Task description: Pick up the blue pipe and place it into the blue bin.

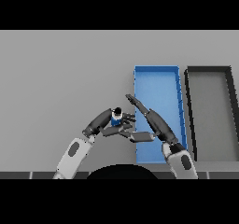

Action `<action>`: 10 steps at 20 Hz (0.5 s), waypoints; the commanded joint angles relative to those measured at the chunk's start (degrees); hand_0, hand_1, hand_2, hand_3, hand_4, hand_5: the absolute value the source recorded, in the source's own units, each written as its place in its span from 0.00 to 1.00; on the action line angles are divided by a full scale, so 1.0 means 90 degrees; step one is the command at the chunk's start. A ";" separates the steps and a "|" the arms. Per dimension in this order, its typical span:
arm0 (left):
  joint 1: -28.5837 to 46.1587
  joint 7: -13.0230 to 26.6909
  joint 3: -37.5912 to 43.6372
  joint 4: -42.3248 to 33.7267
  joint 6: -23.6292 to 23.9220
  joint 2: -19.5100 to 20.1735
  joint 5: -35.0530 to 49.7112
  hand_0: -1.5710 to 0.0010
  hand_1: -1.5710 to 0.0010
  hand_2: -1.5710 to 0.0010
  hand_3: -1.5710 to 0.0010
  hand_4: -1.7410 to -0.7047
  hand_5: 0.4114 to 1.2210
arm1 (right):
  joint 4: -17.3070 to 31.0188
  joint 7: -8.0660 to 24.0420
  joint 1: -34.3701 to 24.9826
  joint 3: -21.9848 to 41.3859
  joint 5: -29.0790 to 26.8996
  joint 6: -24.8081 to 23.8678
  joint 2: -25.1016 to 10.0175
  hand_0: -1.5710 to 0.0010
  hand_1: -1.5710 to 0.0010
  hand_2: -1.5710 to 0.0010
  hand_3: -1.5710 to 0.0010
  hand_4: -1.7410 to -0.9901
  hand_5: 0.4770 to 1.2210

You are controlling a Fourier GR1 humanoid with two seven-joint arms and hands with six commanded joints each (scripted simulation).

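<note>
A short blue pipe [115, 119] with a dark top end stands just left of the blue bin [158, 85], beside the middle of the bin's left side. My left hand [101, 122] comes in from the lower left and its fingers are curled round the pipe. My right hand [154, 120] reaches in from the lower right over the bin's near left part. Its fingers are straight and point up and to the left, the thumb sticks out toward the left hand, and it holds nothing. The pipe's lower part is hidden by the left hand's fingers.
A dark grey bin [211, 111] stands directly right of the blue bin, the two side by side and nearly touching. Bare grey table [60, 78] stretches to the left and behind.
</note>
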 commanded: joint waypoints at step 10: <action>-0.0067 0.0139 0.0317 0.0115 -0.0324 -0.0136 -0.0026 0.00 0.00 0.00 0.00 0.26 1.00 | 0.0612 0.0793 -0.2036 0.0160 -0.0284 0.0301 0.0234 0.98 0.98 0.95 1.00 0.74 0.06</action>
